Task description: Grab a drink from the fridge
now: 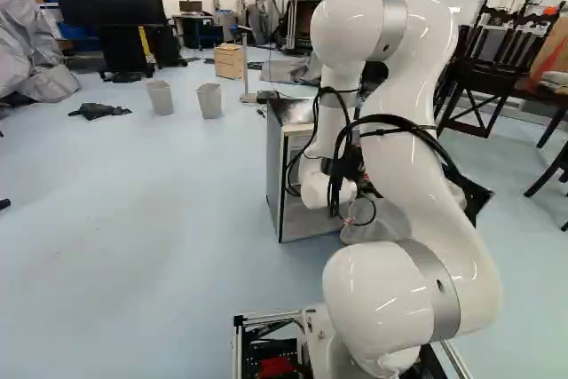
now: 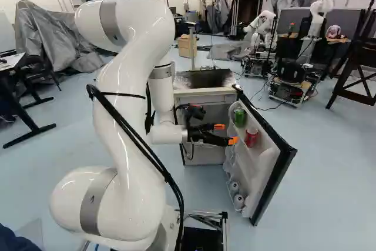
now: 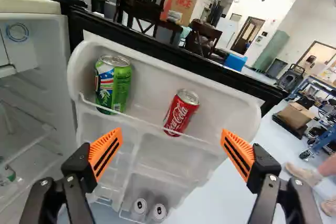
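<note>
Drink cans (image 3: 181,113), four, in fridge door (image 3: 223,100)

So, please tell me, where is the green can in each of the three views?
Left base view: I cannot see it; the arm covers part of the fridge.
Right base view: right of the middle, on the open door's upper shelf, the green can.
Wrist view: ahead of the pincer, on that shelf, closer to the fridge than the red can.
Shared landmark: the fridge.
</note>
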